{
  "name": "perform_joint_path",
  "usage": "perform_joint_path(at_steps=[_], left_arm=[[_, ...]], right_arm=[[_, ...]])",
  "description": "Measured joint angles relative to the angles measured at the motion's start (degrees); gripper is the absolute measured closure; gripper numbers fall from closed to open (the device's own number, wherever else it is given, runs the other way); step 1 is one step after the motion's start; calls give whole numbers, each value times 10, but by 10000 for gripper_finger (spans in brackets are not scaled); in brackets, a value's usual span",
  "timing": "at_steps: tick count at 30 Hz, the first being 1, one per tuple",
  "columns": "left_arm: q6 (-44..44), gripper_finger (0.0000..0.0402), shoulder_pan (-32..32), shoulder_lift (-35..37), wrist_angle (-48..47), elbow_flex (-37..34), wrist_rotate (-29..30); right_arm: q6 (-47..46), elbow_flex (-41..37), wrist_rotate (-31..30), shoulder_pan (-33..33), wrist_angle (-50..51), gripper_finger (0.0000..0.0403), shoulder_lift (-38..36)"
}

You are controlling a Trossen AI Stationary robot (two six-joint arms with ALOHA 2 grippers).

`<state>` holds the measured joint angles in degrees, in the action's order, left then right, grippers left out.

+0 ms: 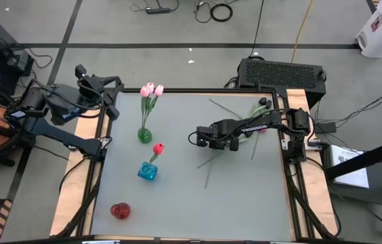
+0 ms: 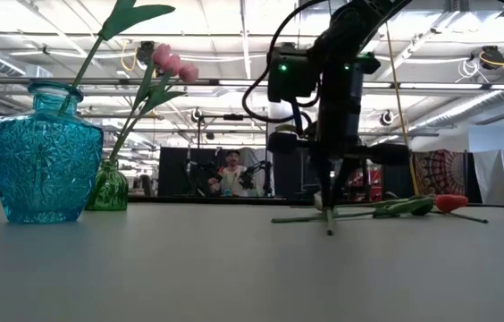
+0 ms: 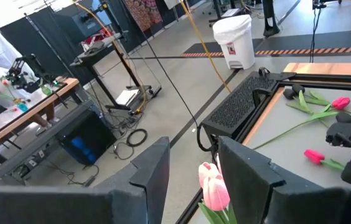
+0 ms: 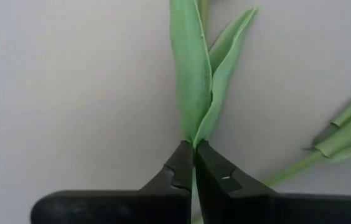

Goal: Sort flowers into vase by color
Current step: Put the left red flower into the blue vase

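— Where's the right gripper [image 4: 193,163]?
— Low on the table's right half, pinched tight on a flower [image 4: 200,81] stem lying flat there.
— And the left gripper [image 1: 113,98]?
— Parked at the far-left corner, fingers apart, holding nothing.

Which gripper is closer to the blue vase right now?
Right. The right gripper is down on the mat some way to the right of the blue vase, shut on a flower stem. The left gripper waits farther away, at the table's left edge beyond the green vase.

Three vases [image 1: 145,135] stand left of loose flowers [image 1: 259,108] (lying flat)
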<state>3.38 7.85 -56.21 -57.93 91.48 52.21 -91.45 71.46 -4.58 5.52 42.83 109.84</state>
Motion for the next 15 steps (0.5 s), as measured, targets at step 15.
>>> perform_joint_path(at_steps=[15], left_arm=[[-1,256,0,0,0,0,0]], right_arm=[[89,1,0,1,-47,403,-14]])
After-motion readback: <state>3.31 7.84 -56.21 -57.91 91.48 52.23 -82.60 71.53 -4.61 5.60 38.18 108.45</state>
